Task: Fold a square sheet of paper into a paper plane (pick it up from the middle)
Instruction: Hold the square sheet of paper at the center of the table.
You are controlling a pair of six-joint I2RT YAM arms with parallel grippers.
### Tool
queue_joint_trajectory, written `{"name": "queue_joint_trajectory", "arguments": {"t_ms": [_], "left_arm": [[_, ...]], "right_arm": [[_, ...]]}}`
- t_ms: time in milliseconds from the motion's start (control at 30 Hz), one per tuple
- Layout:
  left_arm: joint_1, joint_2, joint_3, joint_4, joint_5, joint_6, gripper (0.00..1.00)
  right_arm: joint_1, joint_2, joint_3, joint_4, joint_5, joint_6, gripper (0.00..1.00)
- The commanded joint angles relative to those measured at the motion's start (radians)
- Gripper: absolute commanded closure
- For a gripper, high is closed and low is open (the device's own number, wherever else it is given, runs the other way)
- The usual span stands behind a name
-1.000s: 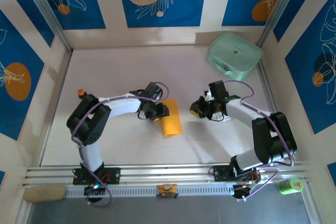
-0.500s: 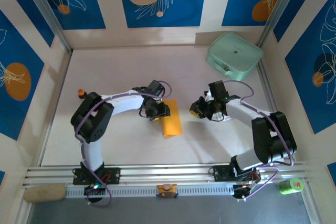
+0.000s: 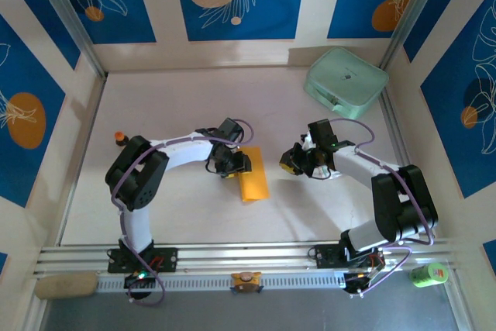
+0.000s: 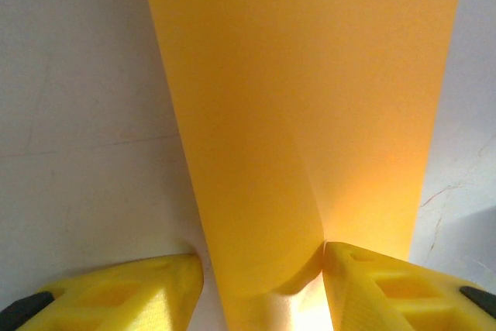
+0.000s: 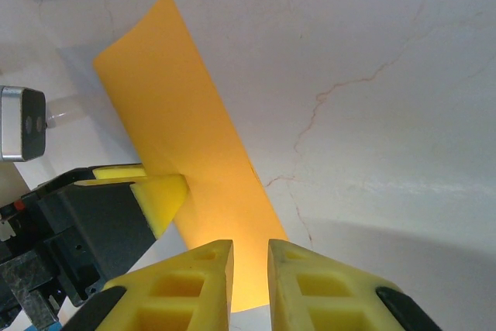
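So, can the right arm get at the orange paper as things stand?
Probably yes: the right end effector sits close beside the paper with bare table between. The left end effector straddles its left long edge, so only the near part looks free.

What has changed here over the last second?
The left arm swung slightly to the right, with the left gripper staying at the square sheet of paper, which its open jaws straddle. Nothing was grabbed or released. The paper, the right gripper and the mint-green case stayed put.
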Motion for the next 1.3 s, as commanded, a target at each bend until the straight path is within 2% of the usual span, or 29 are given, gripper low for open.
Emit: {"name": "queue_joint_trajectory", "arguments": {"t_ms": [0,967,1267], "left_arm": [[-0.001,0.081,-0.027,0.040,-0.067,-0.005,0.49],[-0.001,0.091,-0.044,0.054,-0.087,-0.001,0.51],[-0.003,0.119,-0.003,0.005,-0.087,0.068,0.47]], "right_arm": [[-0.003,0.016,-0.008,-0.024,-0.032,-0.013,0.80],[0.015,0.052,0.007,-0.023,-0.046,-0.014,0.80],[0.021,0.060,0.008,-0.023,-0.045,-0.012,0.80]]}}
